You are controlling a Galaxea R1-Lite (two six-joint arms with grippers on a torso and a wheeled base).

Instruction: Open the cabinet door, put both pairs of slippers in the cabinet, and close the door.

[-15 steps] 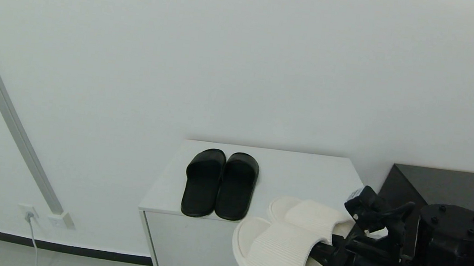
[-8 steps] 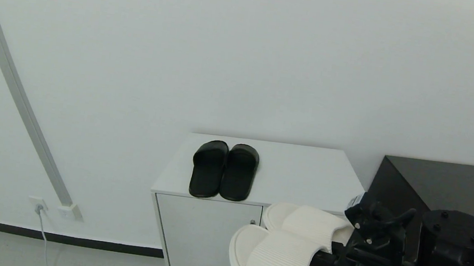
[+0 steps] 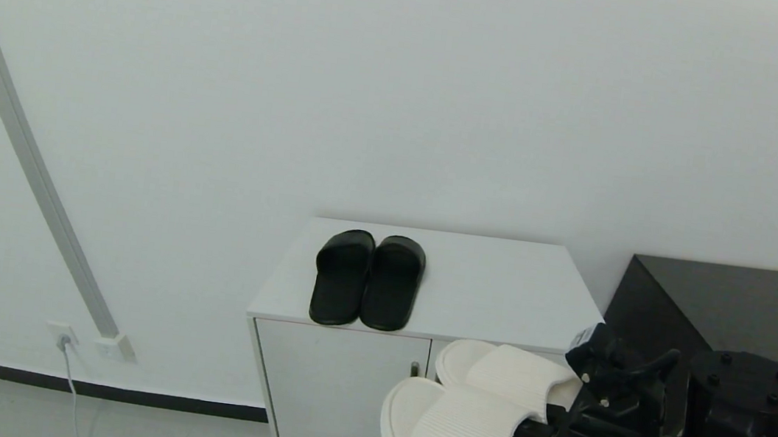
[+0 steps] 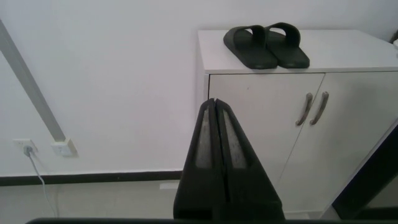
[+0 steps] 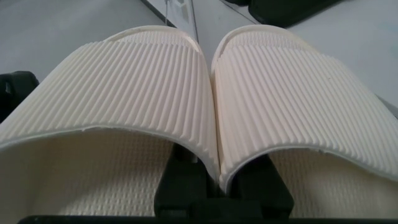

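Two pairs still wait outside: as our view has shifted to bring the cabinet (image 3: 337, 398) front in, its doors stay closed, black slippers (image 3: 367, 279) on top, white slippers (image 3: 476, 415) clamped in our right jaws, left jaws together, so we judge opening comes first.

**Soft overhead light, and a lens bend at the head view's edge**

Bright, diffuse light falls from above onto the cabinet (image 3: 490, 298), so its white top looks paler than its greyer front. The black slippers (image 3: 367, 279) on top carry a dull sheen across their straps and throw only a thin, soft shadow at their soles. The wall behind the cabinet is evenly lit. Left of the cabinet, the wall strip (image 3: 21, 129) bows in the head view, a lens bend toward the edge. In front of the cabinet's right side, the white slippers (image 5: 143, 87) show fine shadow lines between their ribs and deep shade beneath their straps.
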